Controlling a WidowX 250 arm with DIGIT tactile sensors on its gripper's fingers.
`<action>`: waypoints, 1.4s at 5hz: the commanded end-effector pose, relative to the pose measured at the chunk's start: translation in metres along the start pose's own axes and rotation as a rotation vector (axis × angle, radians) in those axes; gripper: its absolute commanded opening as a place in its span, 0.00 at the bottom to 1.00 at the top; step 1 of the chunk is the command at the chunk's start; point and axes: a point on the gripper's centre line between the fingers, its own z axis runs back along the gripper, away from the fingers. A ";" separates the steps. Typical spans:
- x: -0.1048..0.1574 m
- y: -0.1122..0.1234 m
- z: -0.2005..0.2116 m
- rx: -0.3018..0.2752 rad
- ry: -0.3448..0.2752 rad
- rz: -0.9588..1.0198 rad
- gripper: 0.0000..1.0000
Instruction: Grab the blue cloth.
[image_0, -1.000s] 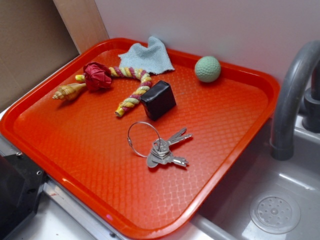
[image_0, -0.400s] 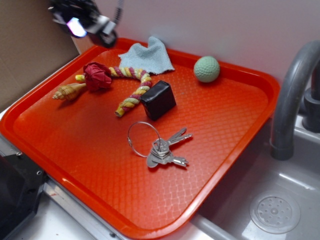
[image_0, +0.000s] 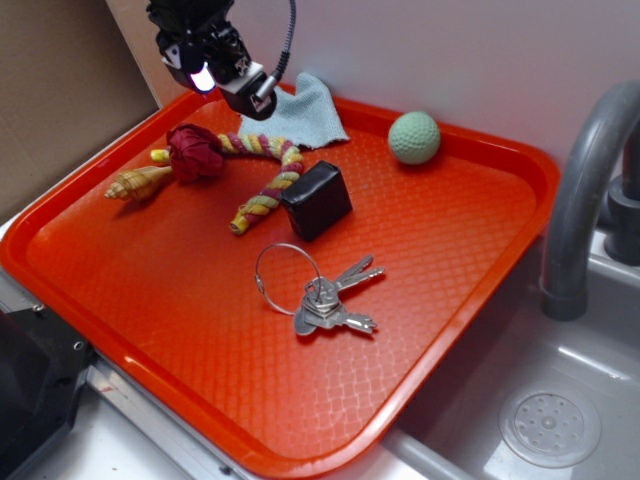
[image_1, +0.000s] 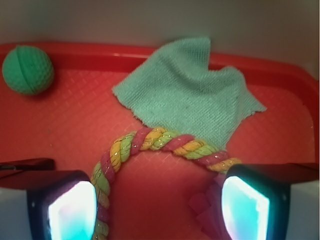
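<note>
In the exterior view the gripper (image_0: 215, 62) has come in from the upper left, where a second ago there was no arm at all and a moment later only a blur at the 11 o'clock corner; it now hangs above the far-left part of the red tray (image_0: 480, 290), just at 9 o'clock of the blue cloth (image_0: 305, 112), which lies at the tray's far edge, near 12 o'clock; nothing on the tray has shifted, so I judge this the approach, with the descent and the grasp not yet done; from this side I cannot tell how the fingers stand. In the wrist view the fingers (image_1: 67, 207) are wide apart and hold nothing; the cloth (image_1: 187, 100) lies flat ahead at 12 o'clock, its near edge touching the twisted rope (image_1: 165, 141), which curves between the fingers and the cloth; the green ball (image_1: 28, 70) sits at 10 o'clock. The tray is textured plastic against a pale wall; keys (image_0: 325, 300), a black box (image_0: 317, 199) and a shell (image_0: 138, 183) also rest on it; a sink (image_0: 550, 420) with a grey tap (image_0: 585, 180) lies at 4 o'clock.
</note>
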 end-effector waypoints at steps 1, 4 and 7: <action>0.011 0.002 0.011 0.008 -0.045 -0.003 1.00; 0.044 0.005 -0.053 0.120 -0.117 0.145 1.00; 0.060 0.028 -0.068 0.087 -0.102 0.169 1.00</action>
